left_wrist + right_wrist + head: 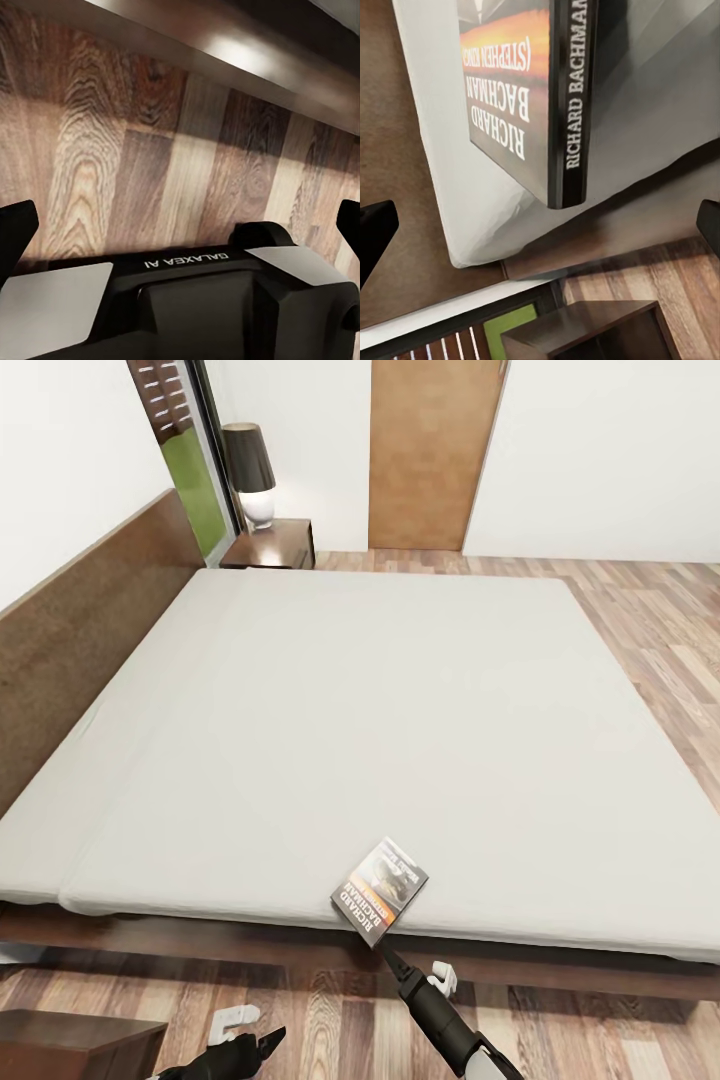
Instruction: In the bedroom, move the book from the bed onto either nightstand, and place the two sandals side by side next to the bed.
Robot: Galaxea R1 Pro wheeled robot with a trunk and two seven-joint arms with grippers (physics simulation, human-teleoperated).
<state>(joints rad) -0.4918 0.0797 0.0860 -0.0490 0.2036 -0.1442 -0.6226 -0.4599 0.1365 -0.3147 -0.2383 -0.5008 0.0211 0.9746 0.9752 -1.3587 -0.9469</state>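
Book at the mattress edge, right pincer just below it

Head view: the thin, glossy book (380,891) lies flat at the near edge of the bed (330,720), whose matte pale mattress tops a dark wooden frame; the right gripper (385,952) points at its corner, its spread unclear here. The left gripper (268,1042) hangs over plank floor (640,620). Left wrist view: fingers (16,229) wide apart above grained wood. Right wrist view: fingers (375,225) apart, the book's spine between them but untouched
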